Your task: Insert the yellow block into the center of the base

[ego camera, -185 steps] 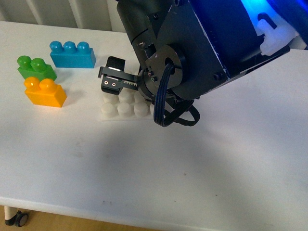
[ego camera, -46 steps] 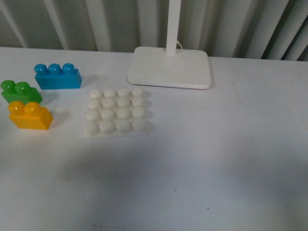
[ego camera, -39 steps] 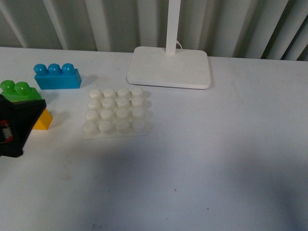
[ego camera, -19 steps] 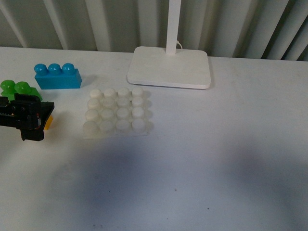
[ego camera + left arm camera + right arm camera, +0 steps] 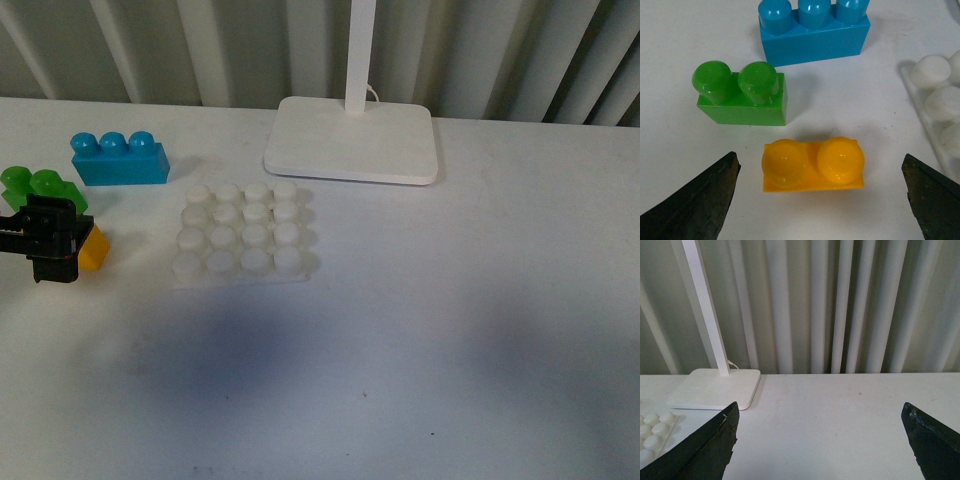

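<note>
left wrist view first: where is the yellow block [image 5: 812, 165]?
– flat on the surface [image 5: 855, 120], studs up, between the left fingers [image 5: 50, 240]. they stand wide apart and neither one touches it.
and from the front?
– near the left edge of the surface, mostly covered by those fingers. the green brick [image 5: 42, 188] is just behind it with a thin gap, and the blue brick [image 5: 118, 160] is farther back.
the base [image 5: 240, 232]?
– flat toward the middle of the surface, apart from the block. the lamp foot [image 5: 350, 140] sits by the far edge.
right fingers [image 5: 705, 445]?
– apart too, with only bare surface between them.
</note>
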Available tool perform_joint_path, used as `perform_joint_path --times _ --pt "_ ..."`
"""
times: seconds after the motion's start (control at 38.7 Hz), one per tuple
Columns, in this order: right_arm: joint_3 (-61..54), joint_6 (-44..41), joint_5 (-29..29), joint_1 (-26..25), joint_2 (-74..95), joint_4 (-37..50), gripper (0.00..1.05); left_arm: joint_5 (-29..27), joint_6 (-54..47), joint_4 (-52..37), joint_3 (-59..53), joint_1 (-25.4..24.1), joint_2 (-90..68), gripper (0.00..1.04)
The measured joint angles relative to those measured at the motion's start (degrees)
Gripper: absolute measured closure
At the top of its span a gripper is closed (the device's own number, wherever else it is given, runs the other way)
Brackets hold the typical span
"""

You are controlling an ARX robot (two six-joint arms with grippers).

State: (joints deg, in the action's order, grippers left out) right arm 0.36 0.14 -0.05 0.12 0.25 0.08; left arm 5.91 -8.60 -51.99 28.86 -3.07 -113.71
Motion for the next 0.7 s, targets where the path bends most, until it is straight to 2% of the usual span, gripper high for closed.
perform_joint_path --times 0.7 --pt "0.0 0.0 0.0 0.02 0.0 0.0 0.09 -1.14 -0.83 1.97 4.11 -1.51 -4.37 0.06"
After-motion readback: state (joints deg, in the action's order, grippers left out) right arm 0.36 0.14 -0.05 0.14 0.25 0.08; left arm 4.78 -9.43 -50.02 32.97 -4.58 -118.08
